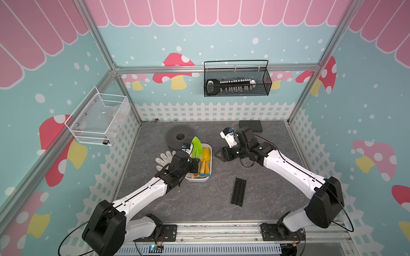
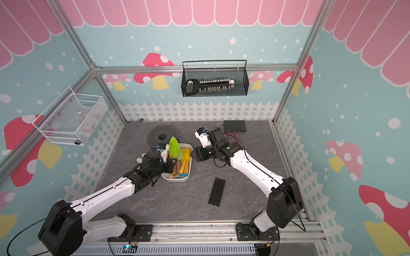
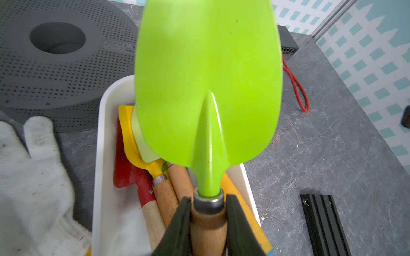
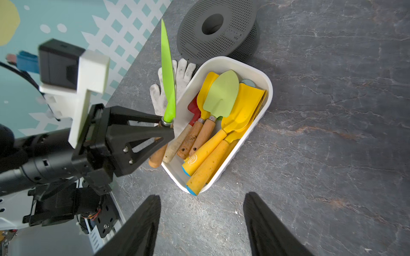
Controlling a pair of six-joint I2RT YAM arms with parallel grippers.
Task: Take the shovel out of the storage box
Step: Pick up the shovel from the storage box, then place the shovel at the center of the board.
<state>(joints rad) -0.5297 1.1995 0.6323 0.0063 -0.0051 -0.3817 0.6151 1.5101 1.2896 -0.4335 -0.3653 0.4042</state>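
- Shovel with a bright green blade and a wooden handle [image 3: 206, 77]: clamped at the top of the handle, just under the metal collar, by the left gripper [image 3: 208, 212].
- Jaws narrowed onto that handle, black fingers [image 3: 179, 221] pressed against both sides of the wood.
- Raised and tilted, blade tip upward, above the shallow white plastic storage box [image 4: 221, 60].
- In both top views, blade over the box's far end; handle butt down by the long wall on the glove side.
- Inside the box: yellow plastic shovels [image 4: 239, 106], a pale green shovel [image 4: 221, 93] and a red shovel [image 4: 193, 108], laid lengthwise with handles toward the robot.
- Right gripper [image 4: 202, 196]: jaws spread wide, nothing between them, over the bare grey table [image 4: 332, 133] just beside the box.
- White knitted glove [image 3: 33, 177] flat on the table along the box's left long wall.
- Dark grey perforated disc with a round hole [image 3: 55, 77] behind glove and box.
- Black ribbed metal bar [image 1: 238, 191] on the table, apart from the box, nearer the robot.
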